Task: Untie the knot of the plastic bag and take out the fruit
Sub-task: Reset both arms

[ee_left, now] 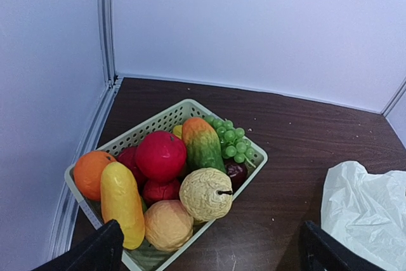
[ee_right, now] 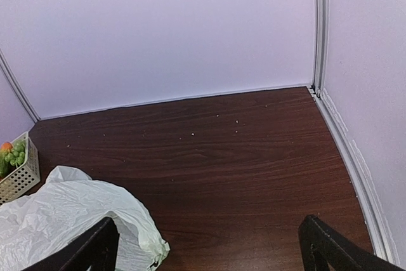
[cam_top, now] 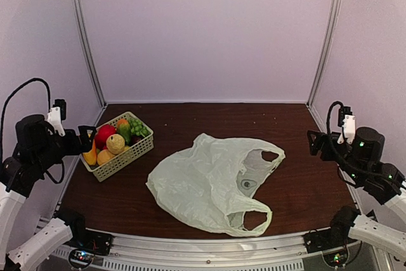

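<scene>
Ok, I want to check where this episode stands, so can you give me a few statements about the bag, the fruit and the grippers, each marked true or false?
1. The plastic bag lies flattened on the table, between the two arms. True.
2. Its two loop handles are tied together in a knot. False: both loops lie open and apart, with no knot showing.
3. The green grapes are inside the bag. False: they sit in the basket with the other fruit.
4. The left gripper and the right gripper both stand open and hold nothing. True.
5. The right gripper touches the bag. False: it hangs by the table's right edge, apart from the bag.
</scene>
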Action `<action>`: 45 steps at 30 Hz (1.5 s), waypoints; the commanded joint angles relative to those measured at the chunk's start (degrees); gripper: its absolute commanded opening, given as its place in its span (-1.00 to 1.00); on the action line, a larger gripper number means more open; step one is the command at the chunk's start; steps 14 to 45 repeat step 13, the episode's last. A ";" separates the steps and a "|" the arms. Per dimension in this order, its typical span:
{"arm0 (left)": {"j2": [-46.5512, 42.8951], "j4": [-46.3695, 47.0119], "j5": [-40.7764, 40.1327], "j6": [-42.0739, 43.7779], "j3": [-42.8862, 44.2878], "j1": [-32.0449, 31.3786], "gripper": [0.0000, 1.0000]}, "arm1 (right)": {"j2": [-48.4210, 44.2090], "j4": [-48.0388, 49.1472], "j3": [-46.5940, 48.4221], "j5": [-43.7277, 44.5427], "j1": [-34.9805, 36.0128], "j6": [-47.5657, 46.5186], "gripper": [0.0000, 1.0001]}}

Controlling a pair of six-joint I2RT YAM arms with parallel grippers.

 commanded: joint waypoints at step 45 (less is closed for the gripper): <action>-0.51 0.15 -1.58 -0.10 -0.23 0.44 0.95 | 0.87 1.82 -0.54 1.27 -0.27 -0.92 0.99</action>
